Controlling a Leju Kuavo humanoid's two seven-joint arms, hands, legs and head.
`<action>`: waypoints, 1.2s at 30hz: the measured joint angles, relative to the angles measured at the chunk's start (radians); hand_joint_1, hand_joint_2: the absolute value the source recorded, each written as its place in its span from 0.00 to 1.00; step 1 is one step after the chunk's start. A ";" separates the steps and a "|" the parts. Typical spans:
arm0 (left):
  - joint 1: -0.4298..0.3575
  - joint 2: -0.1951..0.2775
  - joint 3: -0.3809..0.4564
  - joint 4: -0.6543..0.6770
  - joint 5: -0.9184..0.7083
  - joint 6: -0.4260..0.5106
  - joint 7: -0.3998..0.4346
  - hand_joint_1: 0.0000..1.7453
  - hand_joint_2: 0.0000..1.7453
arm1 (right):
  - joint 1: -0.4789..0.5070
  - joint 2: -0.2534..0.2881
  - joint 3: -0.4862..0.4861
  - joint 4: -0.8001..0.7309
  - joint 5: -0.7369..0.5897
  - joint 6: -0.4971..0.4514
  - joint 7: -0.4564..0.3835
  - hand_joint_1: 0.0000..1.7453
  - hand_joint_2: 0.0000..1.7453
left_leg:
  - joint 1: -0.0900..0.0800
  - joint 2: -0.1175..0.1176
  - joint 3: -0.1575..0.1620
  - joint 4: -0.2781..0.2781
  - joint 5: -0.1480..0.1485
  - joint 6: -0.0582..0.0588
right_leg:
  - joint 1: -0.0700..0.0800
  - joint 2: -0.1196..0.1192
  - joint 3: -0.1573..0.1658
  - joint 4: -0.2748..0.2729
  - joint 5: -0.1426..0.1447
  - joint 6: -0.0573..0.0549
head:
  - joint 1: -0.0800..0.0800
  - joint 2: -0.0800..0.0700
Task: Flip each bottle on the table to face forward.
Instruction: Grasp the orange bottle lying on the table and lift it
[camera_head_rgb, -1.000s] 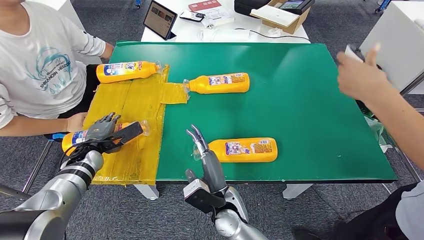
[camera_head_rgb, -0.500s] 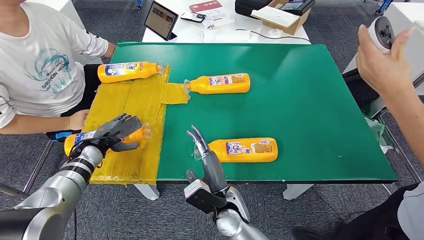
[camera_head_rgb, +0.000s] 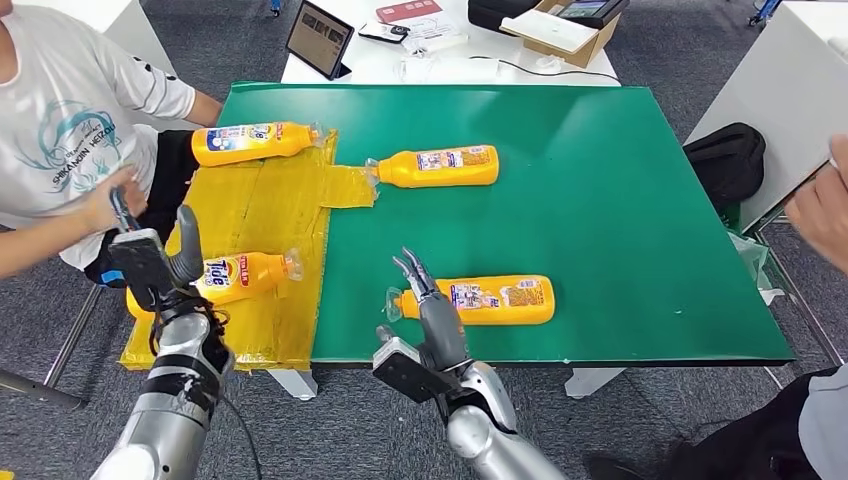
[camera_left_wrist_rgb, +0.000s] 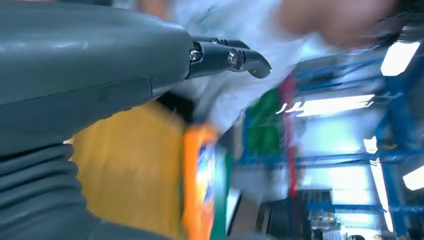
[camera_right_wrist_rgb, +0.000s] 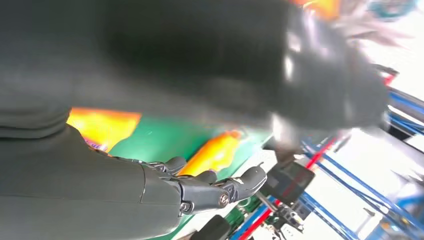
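With the near-left bottle (camera_head_rgb: 235, 274) lying label-up on the yellow sheet (camera_head_rgb: 262, 205), showing its brand name, I judge that one done, and the next target is the near-right bottle (camera_head_rgb: 480, 299) on the green table (camera_head_rgb: 620, 180). It lies at about one o'clock from my right hand (camera_head_rgb: 428, 305), whose fingertips (camera_head_rgb: 410, 265) are just beside its capped neck. Its long axis runs three-to-nine, neck toward nine. What faces up looks like the fine-print side, so I think it needs a roll about that axis. My right hand is the nearer one by far; its fingers are spread and hold nothing. My left hand (camera_head_rgb: 160, 262) is raised at the table's near-left corner, thumb up, empty, just beside the near-left bottle's base. Two more bottles lie toward twelve, both three-to-nine: one (camera_head_rgb: 250, 143) on the sheet's far edge, one (camera_head_rgb: 437, 167) on the green, the first brand label up, the second fine-print side up.
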 joint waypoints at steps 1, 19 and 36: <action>0.027 -0.007 -0.008 -0.047 -0.080 0.023 0.000 0.00 1.00 | -0.015 -0.022 0.001 0.002 0.048 0.026 0.056 0.00 1.00 | -0.001 0.000 0.000 0.000 0.000 0.000 | 0.000 0.000 0.000 0.000 0.000 0.000 | 0.000 0.000; 0.336 -0.137 -0.079 -0.316 -0.320 0.043 0.002 0.00 1.00 | -0.206 -0.346 -0.089 0.013 0.245 0.436 0.443 0.00 1.00 | -0.005 0.000 -0.001 0.000 -0.001 0.002 | -0.004 0.000 -0.001 -0.002 0.001 0.003 | 0.000 0.000; 0.341 -0.170 -0.173 -0.312 -0.341 0.043 0.002 0.00 1.00 | -0.283 -0.354 -0.049 0.207 0.117 0.538 0.310 0.00 1.00 | -0.005 0.000 -0.002 0.000 0.001 0.004 | -0.004 0.000 -0.001 -0.002 0.003 0.005 | 0.000 0.000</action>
